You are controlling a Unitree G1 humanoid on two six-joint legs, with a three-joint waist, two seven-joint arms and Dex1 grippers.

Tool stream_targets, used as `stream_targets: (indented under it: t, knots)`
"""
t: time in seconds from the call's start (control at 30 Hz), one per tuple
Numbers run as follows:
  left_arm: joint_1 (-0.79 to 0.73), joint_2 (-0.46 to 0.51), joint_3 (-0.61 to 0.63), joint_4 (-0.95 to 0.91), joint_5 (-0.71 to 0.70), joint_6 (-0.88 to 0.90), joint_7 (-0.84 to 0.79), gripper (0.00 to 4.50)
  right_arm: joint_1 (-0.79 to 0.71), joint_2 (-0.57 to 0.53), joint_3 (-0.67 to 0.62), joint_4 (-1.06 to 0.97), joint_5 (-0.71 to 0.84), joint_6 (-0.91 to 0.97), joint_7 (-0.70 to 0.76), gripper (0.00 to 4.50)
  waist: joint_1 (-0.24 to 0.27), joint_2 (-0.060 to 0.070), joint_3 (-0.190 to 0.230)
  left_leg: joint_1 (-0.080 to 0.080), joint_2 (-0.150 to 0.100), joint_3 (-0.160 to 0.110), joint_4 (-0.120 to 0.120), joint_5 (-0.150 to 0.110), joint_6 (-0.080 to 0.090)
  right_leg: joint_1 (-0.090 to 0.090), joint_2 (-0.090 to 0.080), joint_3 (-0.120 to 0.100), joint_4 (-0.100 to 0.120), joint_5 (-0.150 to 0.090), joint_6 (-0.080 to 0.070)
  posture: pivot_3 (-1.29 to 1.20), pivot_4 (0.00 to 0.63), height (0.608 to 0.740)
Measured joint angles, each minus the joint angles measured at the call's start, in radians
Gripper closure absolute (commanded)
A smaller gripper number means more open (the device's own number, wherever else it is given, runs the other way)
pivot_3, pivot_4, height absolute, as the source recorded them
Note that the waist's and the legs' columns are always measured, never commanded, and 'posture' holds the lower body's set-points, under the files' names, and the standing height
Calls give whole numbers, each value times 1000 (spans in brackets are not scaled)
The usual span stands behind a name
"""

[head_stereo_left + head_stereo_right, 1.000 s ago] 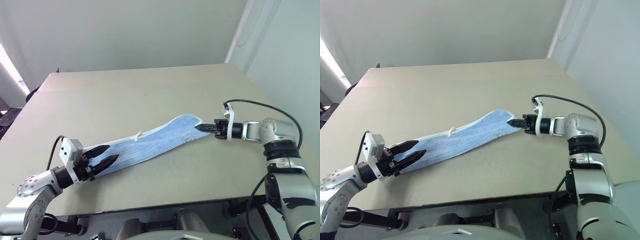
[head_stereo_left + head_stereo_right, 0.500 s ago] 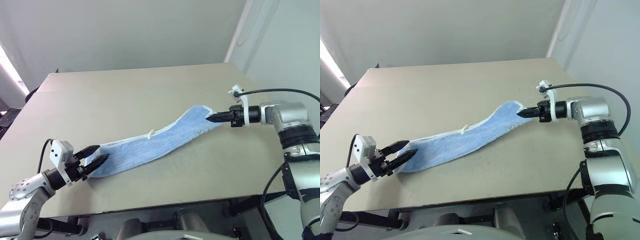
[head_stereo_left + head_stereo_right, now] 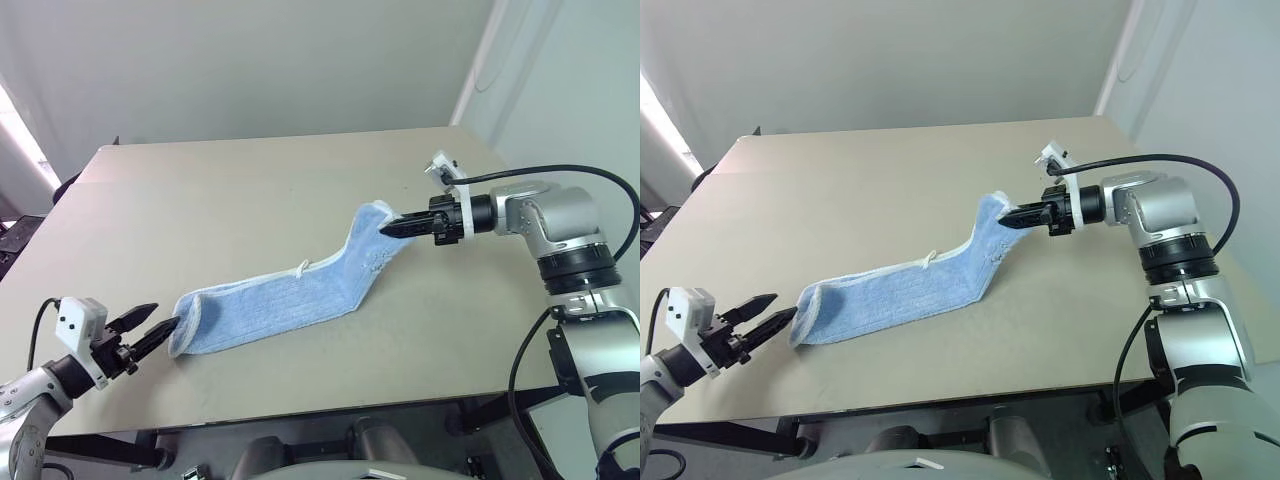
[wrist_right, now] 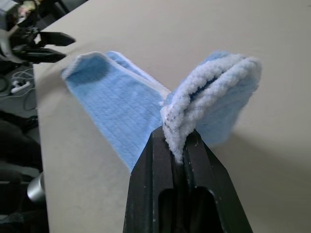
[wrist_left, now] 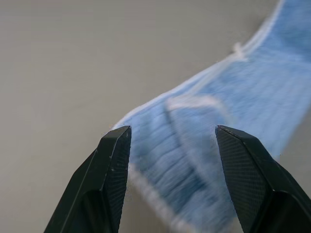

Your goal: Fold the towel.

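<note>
**Towel lifted by one end, far end loose**

The light-blue terry towel [image 3: 300,300] with white edging lies narrow across the tan bench [image 3: 250,190]. The right gripper [image 3: 385,228] pinches its raised end. The left gripper [image 3: 165,327], spread, sits beside the free end, so the fold could land crooked.

One small light-blue terry-cloth towel [image 3: 290,300] with white stitched edging lies on one broad beige table [image 3: 230,195]. One small white loop tab [image 3: 303,266] sticks out from its edge. Two black two-fingered hands are there: left hand [image 3: 150,335], right hand [image 3: 395,227].
</note>
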Motion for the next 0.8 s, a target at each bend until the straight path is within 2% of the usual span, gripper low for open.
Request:
stream_targets:
  t: [0.17,0.3,0.5,0.67,0.7,0.8]
  knots:
    - [-1,-1,5,24,15,-21,10,1592,10,67,25,-120,25,40,-35,4466,-1,0,0,0,0,0,0,0,0,0,-1,0,0,1,0,0,0,740]
    - [-3,-2,5,31,23,-23,20,1592,22,125,104,-161,13,45,-78,4466,-1,-1,-1,0,0,0,0,0,0,0,-3,-1,1,1,-1,0,0,740]
    - [-11,-13,3,20,22,-23,21,1592,105,255,216,-114,-45,-24,-154,4466,-1,-3,-2,-1,0,-1,0,0,0,-1,-4,-2,1,1,-1,0,0,740]
    - [10,-30,-7,10,23,-22,15,1592,130,345,226,-44,-61,-47,-224,4466,-2,-3,-2,-1,-2,-1,0,0,0,-1,-7,-2,2,1,0,0,0,740]
    - [14,-30,-7,9,24,-23,14,1592,132,353,223,-44,-60,-56,-229,3968,-2,-3,-2,-1,-2,-1,0,0,0,-1,-8,-2,2,1,0,0,0,740]
    - [21,-31,-7,7,31,-23,12,1592,139,401,197,-45,-55,-65,-267,3033,-2,-3,-2,-1,-2,-1,0,0,0,-1,-8,-3,2,1,0,0,0,740]
